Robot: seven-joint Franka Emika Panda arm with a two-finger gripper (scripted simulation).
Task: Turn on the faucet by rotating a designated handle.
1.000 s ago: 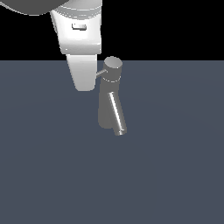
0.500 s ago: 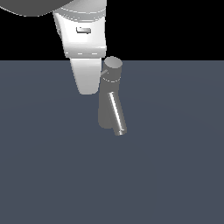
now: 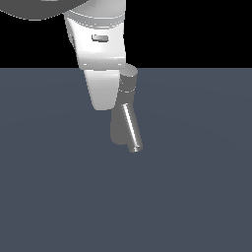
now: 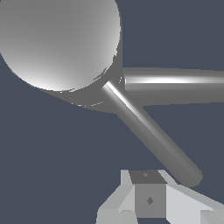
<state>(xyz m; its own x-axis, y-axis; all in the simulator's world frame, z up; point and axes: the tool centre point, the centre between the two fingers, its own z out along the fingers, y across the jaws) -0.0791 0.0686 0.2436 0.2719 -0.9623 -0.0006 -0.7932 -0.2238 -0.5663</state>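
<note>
Grey metal faucet [image 3: 123, 123], handle [image 4: 151, 133] near gripper [image 4: 148, 199], unlabelled

Open floor [image 3: 197, 197] around faucet [image 3: 129, 86]

One faucet [image 3: 125, 115], one handle [image 4: 151, 133], one spout [image 3: 132, 129], one arm [image 3: 98, 54], one floor [image 3: 197, 187].

Flat, even simulator light, sharp throughout, no blur or edge distortion. Bright specular streaks along the faucet [image 3: 125, 120] spout and the handle [image 4: 151, 135]; soft gradient across the cap. No cast shadows on the grey floor [image 3: 197, 197].
</note>
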